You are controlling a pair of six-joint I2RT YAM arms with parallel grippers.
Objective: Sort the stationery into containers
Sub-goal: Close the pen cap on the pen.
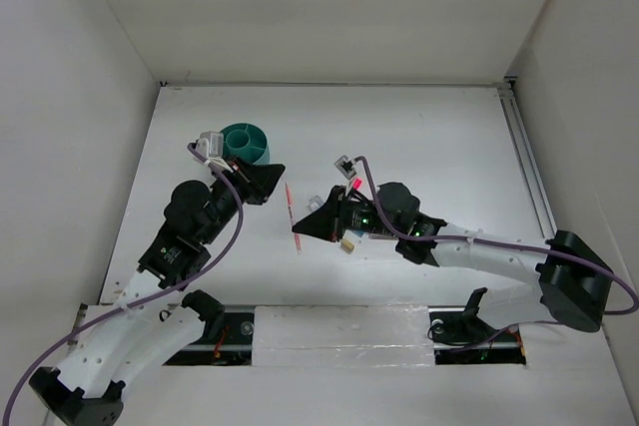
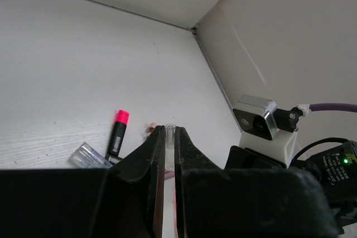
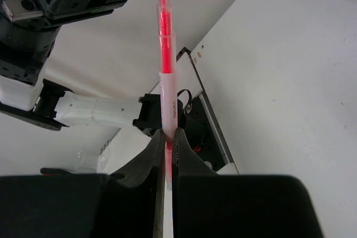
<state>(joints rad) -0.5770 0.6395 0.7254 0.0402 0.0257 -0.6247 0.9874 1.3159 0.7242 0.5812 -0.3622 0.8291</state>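
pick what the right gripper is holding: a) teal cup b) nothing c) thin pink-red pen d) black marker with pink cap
C: in the right wrist view the right gripper is shut on the thin pink-red pen, whose red tip sticks out well beyond it.

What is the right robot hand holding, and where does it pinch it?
The right gripper holds a thin red pen with a clear barrel, pinched low on the barrel, far from its pointed red tip.

Both arms bend inward, the left claw [image 2: 169, 134] with jaws nearly together, the right claw [image 3: 167, 135] clamped on a pink-red pen [image 3: 167, 76].
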